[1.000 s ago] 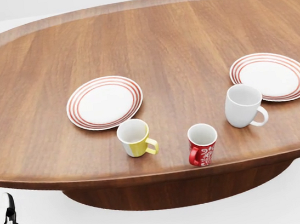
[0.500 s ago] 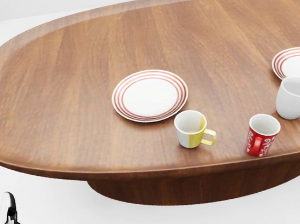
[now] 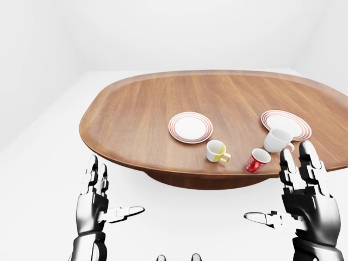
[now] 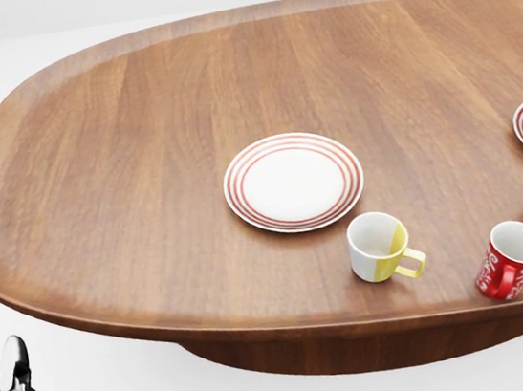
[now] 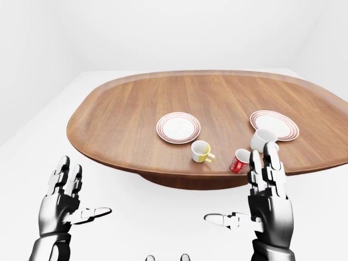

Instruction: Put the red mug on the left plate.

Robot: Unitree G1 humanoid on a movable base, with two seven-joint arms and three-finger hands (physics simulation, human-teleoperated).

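- Both of our hands hang low before the table, holding nothing: our left hand has its fingers spread and upright with the thumb out to the side, and our right hand is likewise spread, palm turned inward, fingers well apart.
- We count two hands, three mugs, two plates and one table.
- Nearest on the wooden table, close to its near edge, stand the three mugs in a loose row.
- We see the red mug upright by that edge, with a white pattern on its side and a white inside, touching neither hand.
- Just to its left in the head view stands the yellow-and-white mug, handle pointing right.
- To the right of the red mug stands the white mug, partly cut off at the right edge of the head view.
- Farther up sits the left plate, white with red rings, bare, near the yellow-and-white mug and apart from the red mug.
- The right plate, of the same pattern, lies just beyond the white mug.
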